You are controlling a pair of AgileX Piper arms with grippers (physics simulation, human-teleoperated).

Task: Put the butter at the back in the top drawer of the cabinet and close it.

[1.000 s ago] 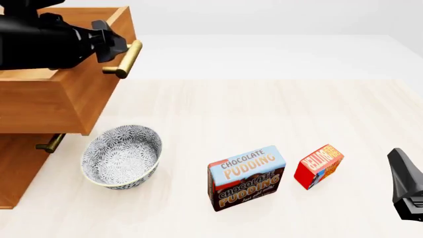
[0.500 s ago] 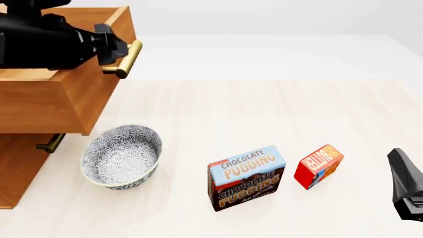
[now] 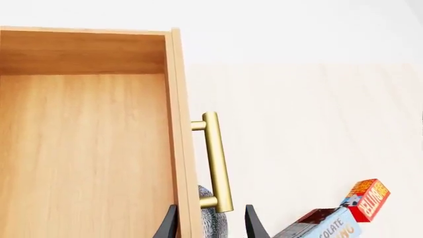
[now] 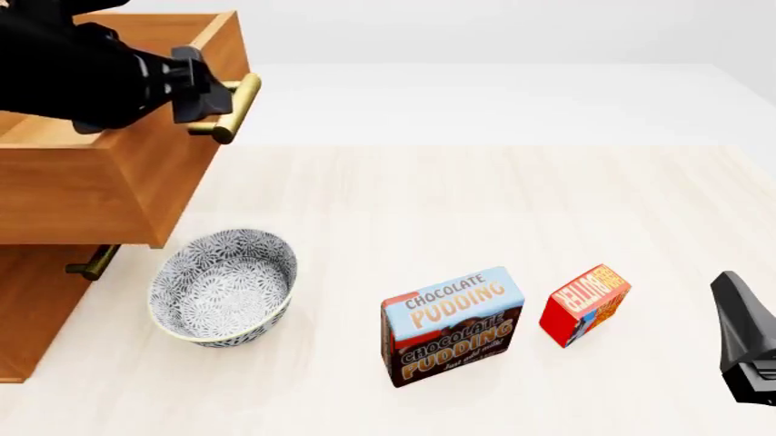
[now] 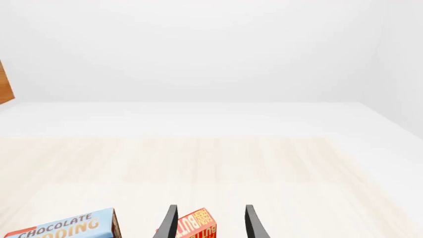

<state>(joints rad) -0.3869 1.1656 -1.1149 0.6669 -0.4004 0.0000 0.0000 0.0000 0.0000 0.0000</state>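
Observation:
The butter [image 4: 584,304], a small red box with orange lettering, stands on the table at the front right, next to the pudding box. In the right wrist view the butter [image 5: 196,227] shows just beyond my open right gripper [image 5: 210,223]; in the front view that gripper [image 4: 731,292] hangs to the butter's right, apart from it. The cabinet [image 4: 36,309] stands at the left with its top drawer [image 4: 109,182] pulled out and its inside [image 3: 86,148] bare. My left gripper [image 4: 200,86] is open at the drawer's brass handle [image 3: 215,163], fingers either side of it.
A blue-and-brown Chocolate Pudding box [image 4: 452,325] stands left of the butter. A patterned grey bowl [image 4: 224,286] sits in front of the cabinet, under the open drawer's front. A lower drawer's handle [image 4: 91,263] pokes out beneath.
My left arm has moved a little down toward the front, staying at the handle. The drawer, the boxes and the right arm have not moved.

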